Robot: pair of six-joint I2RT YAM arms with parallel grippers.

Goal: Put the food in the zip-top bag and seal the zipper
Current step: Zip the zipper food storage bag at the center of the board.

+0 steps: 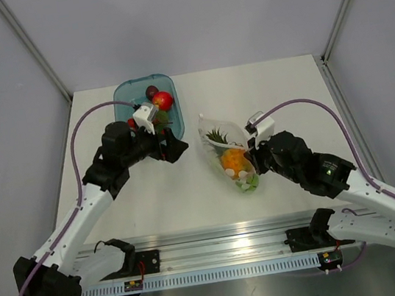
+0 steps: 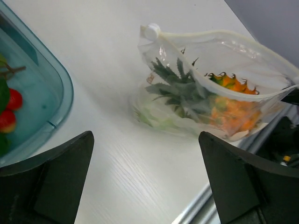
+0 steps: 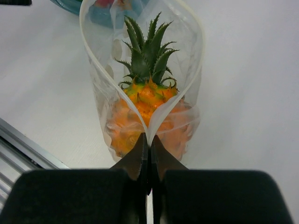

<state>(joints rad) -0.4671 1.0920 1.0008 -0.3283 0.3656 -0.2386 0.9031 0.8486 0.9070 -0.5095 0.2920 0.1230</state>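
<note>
The clear zip-top bag [image 1: 221, 144] is held up over the white table, mouth open. In it are an orange bumpy fruit [image 1: 234, 159] with spiky green leaves and pale green pieces. My right gripper [image 1: 254, 156] is shut on the near end of the bag's zipper. In the right wrist view the zipper [image 3: 93, 60] loops open from the closed gripper [image 3: 148, 140] around the orange fruit [image 3: 147, 100]. My left gripper [image 1: 171, 147] is open and empty, between tray and bag. The left wrist view shows this gripper [image 2: 145, 140], the bag [image 2: 233, 60] and its white slider [image 2: 151, 31].
The translucent blue tray [image 1: 124, 93] at the back left holds a red fruit [image 1: 163, 99], a dark one [image 1: 151, 91] and small red pieces [image 2: 9, 107]. A metal rail [image 1: 220, 249] runs along the near table edge. Grey walls enclose the table.
</note>
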